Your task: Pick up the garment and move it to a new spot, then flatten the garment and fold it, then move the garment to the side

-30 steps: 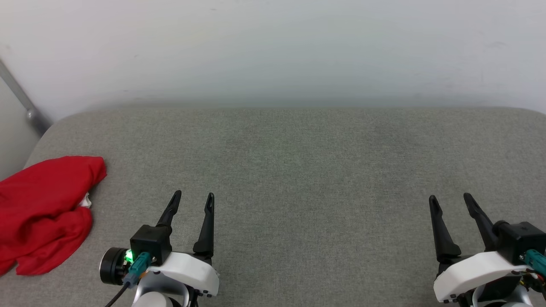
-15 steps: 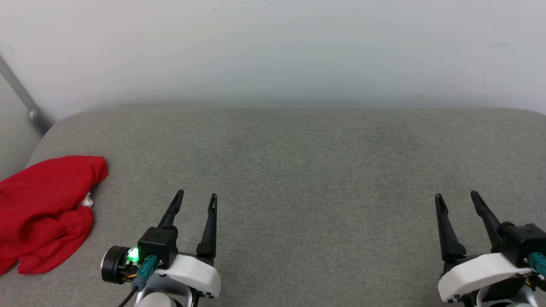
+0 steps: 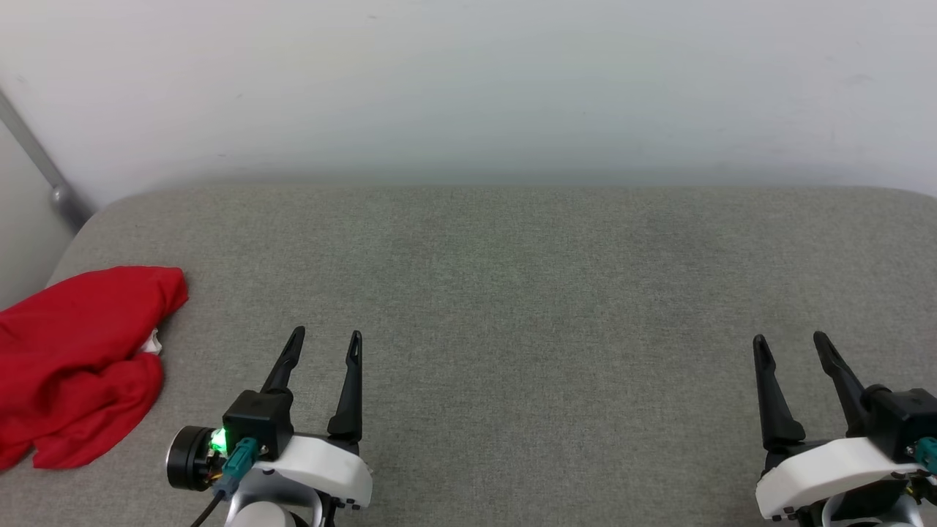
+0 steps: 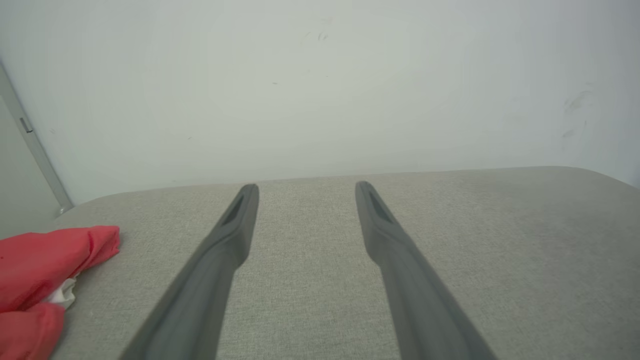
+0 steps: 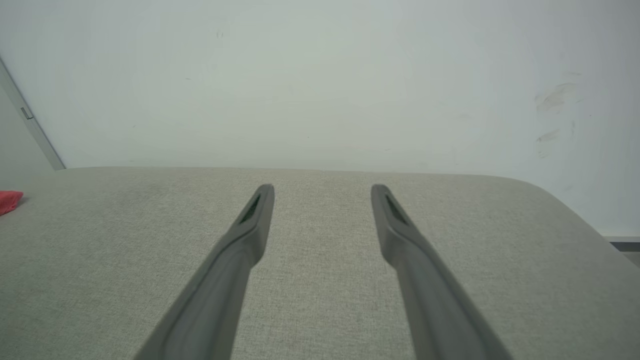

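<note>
Leftward, crumpled red garment [image 3: 73,359] on grey cushion [image 3: 512,293] — left gripper [image 3: 326,335] and right gripper [image 3: 790,339] both empty, jaws wide apart.

Head view looks down on the grey padded surface [image 3: 512,293]; both wrist views skim it low, facing the wall [image 4: 320,90].

Ends, at 7 o'clock of the head view, in the left gripper [image 3: 326,333]: two long dark fingers [image 3: 350,388] tapering to slotted tips, rooted in a glossy white shell [image 3: 315,461] edged with small dark screws [image 3: 350,504]. Carries there a black block [image 3: 256,419] with a green light [image 3: 218,441], a teal plug [image 3: 239,457], a black cable [image 3: 207,509] and a round black cap [image 3: 181,457]. Repeats the build at 5 o'clock in the right gripper [image 3: 790,337], adding thin coloured wires [image 3: 910,476].
</note>
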Robot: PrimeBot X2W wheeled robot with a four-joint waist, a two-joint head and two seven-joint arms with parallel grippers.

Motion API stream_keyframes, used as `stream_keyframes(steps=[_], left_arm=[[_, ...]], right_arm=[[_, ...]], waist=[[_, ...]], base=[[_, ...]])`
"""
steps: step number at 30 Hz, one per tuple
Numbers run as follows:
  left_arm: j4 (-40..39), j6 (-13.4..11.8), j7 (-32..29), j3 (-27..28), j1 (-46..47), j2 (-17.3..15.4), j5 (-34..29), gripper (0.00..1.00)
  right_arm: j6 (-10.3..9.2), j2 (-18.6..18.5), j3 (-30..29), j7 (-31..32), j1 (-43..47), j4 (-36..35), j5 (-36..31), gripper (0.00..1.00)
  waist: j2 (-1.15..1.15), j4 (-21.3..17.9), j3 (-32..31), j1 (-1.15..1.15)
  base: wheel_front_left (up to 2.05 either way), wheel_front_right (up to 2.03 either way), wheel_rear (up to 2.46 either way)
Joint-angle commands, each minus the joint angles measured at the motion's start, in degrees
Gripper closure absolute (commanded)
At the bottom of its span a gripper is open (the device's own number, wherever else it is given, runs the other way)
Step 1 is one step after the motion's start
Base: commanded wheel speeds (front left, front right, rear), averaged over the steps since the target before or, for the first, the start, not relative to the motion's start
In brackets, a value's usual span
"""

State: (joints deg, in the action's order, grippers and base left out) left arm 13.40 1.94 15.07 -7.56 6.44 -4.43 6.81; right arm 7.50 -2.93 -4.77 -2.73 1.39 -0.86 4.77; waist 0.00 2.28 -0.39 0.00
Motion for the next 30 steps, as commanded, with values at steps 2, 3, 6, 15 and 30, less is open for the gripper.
stream_keyframes(steps=[2,3,6,15,30], left_arm=[[0.4,0.4,0.2,0.3,0.5,0.5,0.7,0.00],[0.4,0.4,0.2,0.5,0.5,0.5,0.9,0.00],[0.9,1.0,0.2,0.8,0.5,0.7,1.3,0.00],[1.8,1.7,0.2,1.8,1.1,1.2,2.6,0.00],[0.5,0.0,0.2,7.6,1.7,1.1,4.0,0.00]], right_arm=[[-0.02,0.1,-0.1,-0.4,0.1,0.4,0.4,0.00],[-0.02,0.1,-0.1,-0.3,0.1,0.4,0.5,0.00],[-0.02,0.1,-0.2,-0.6,0.0,0.8,0.6,0.00],[-0.02,0.1,-0.1,-0.7,0.2,0.7,0.1,0.00],[-0.02,0.1,4.3,-0.5,-1.5,0.1,-0.2,0.00]], waist=[[0.00,0.0,0.0,0.00],[0.00,0.0,0.0,0.00],[0.00,0.1,0.0,0.00],[0.00,2.0,0.0,0.00],[0.00,16.0,1.3,0.00]], base=[[0.00,0.00,0.00],[0.00,0.00,0.00],[0.00,0.00,0.00],[0.00,0.00,0.00],[0.00,0.00,0.00]])
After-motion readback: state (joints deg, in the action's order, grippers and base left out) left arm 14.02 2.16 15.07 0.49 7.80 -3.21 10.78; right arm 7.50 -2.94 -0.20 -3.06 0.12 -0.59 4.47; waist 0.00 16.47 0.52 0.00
